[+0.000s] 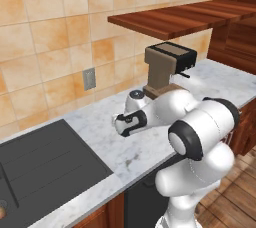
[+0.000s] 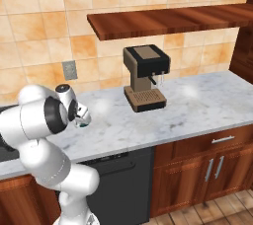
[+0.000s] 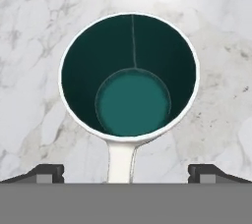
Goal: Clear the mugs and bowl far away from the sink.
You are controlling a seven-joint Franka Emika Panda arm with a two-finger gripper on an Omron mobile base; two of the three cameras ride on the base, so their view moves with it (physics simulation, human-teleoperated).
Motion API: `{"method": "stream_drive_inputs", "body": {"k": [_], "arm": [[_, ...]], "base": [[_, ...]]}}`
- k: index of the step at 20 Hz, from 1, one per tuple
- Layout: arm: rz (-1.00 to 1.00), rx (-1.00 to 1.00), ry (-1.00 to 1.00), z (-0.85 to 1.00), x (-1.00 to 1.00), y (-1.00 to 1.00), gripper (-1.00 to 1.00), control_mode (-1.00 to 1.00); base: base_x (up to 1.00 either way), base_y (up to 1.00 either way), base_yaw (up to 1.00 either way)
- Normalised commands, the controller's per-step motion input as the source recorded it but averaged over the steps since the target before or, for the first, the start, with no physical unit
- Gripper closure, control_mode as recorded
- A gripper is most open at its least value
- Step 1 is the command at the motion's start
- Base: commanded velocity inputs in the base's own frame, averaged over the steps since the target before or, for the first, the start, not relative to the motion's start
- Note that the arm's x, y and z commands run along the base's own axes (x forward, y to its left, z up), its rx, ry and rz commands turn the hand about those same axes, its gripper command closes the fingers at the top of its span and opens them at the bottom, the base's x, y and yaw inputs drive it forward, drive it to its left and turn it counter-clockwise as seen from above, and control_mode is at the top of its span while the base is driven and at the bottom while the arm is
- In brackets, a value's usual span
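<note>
A silvery-white mug (image 3: 129,78) with a dark green inside stands upright on the marble counter (image 3: 221,31), seen straight from above in the hand view. Its white handle (image 3: 121,161) points toward the bottom of that view. My gripper (image 3: 127,173) hangs over the mug, open, with one dark fingertip (image 3: 49,172) on each side of the handle, far apart and touching nothing. In the right base view a sliver of the mug's green (image 2: 83,124) peeks out under my hand. The black sink (image 1: 45,164) lies to the left of the arm. The bowl is out of view.
A brown coffee machine (image 1: 167,67) stands on the counter behind the arm, right of the mug. A wooden shelf (image 1: 175,17) hangs above it. A grey wall outlet (image 1: 89,78) sits on the tiled wall. Cabinets (image 2: 207,165) run below the counter.
</note>
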Motion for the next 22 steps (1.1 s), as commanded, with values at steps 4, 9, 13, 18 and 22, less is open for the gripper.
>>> {"method": "stream_drive_inputs", "body": {"k": [4,9,13,18,22], "arm": [[0.00,0.00,0.00,-0.19,0.19,0.16,-1.00,-1.00],[0.00,0.00,0.01,-0.17,0.20,0.13,1.00,-1.00],[0.00,0.00,0.00,-0.09,0.08,0.03,1.00,-1.00],[0.01,0.00,0.00,-0.09,0.02,0.00,1.00,-1.00],[0.03,0.00,0.00,-0.08,-0.01,0.00,1.00,-1.00]], "base": [[0.00,0.00,0.00],[0.00,0.00,0.00],[0.00,0.00,0.00],[0.00,0.00,0.00],[0.00,0.00,0.00]]}}
